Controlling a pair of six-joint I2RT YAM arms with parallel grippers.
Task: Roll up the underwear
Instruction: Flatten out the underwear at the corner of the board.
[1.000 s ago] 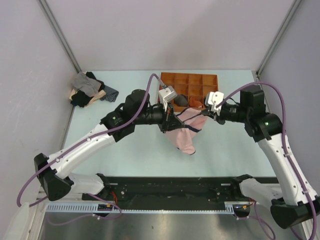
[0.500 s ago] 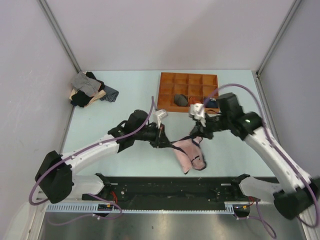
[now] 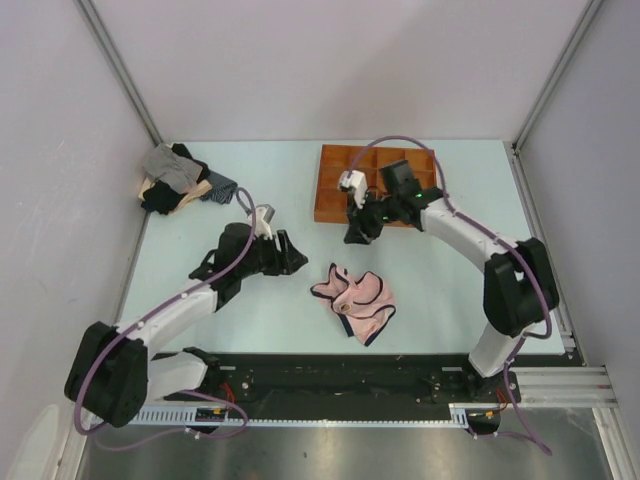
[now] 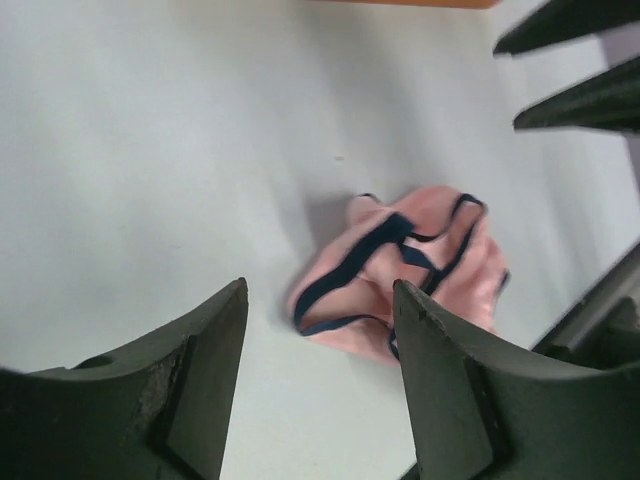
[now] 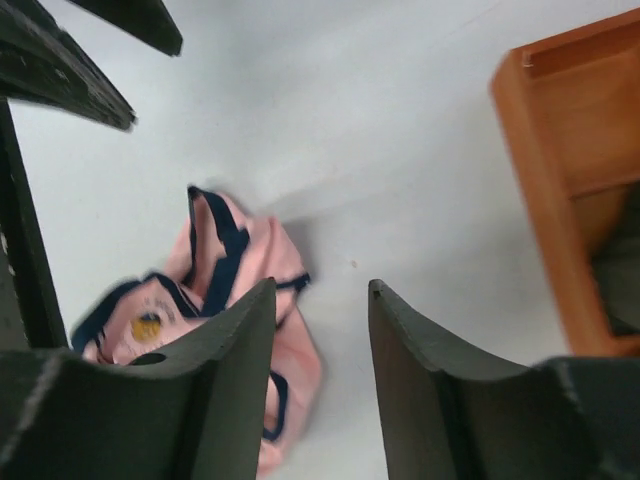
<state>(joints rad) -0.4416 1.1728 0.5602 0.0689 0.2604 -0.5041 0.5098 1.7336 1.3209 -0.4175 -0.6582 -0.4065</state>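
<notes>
Lying crumpled on the table (image 3: 450,290), the underwear (image 3: 357,303) sits right of the left claw (image 3: 298,262) and base-ward of the right claw (image 3: 353,238), about equally near both, each spread and empty.

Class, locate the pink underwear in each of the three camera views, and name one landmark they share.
Top external: underwear low centre, crumpled on the table.
Left wrist: underwear right of centre.
Right wrist: underwear lower left.
Shared landmark: orange tray, a sliver at the left-wrist top edge, right side in right wrist.
</notes>
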